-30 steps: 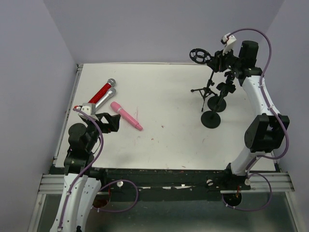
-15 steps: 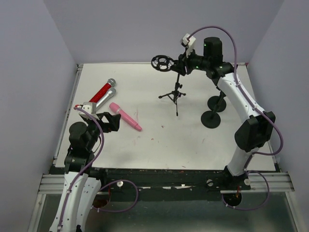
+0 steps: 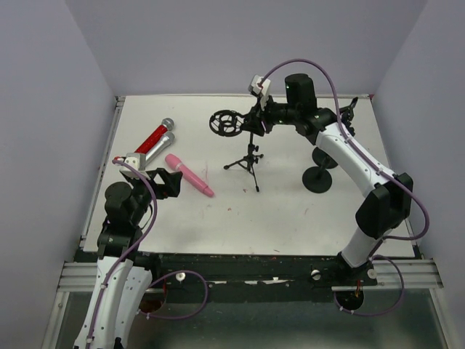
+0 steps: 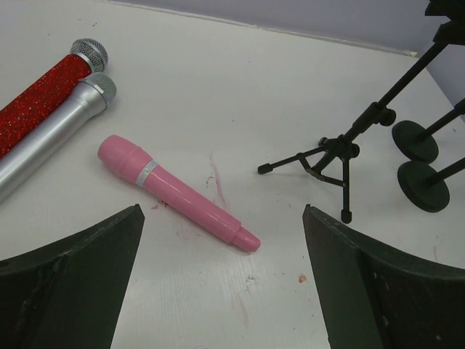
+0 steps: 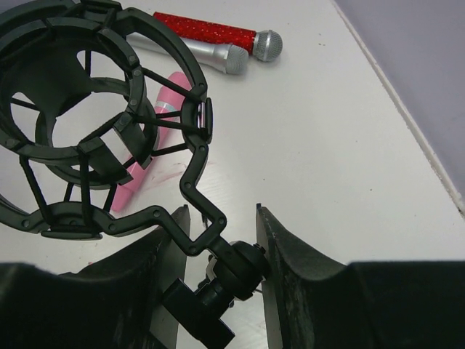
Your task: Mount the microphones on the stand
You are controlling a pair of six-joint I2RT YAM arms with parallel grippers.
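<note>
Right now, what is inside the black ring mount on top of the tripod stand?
Nothing is held inside the ring mount: no microphone. Through its open frame the pink microphone shows on the table beyond, partly covered by the black bars.

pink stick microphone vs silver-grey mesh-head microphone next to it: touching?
Apart. The left wrist view shows a strip of white table between the pink microphone and the silver-grey microphone.

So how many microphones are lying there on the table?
3, all on the table's left side: the red microphone farthest back, the silver microphone right beside it, and the pink microphone lying apart, nearer the middle. None appears hidden.
</note>
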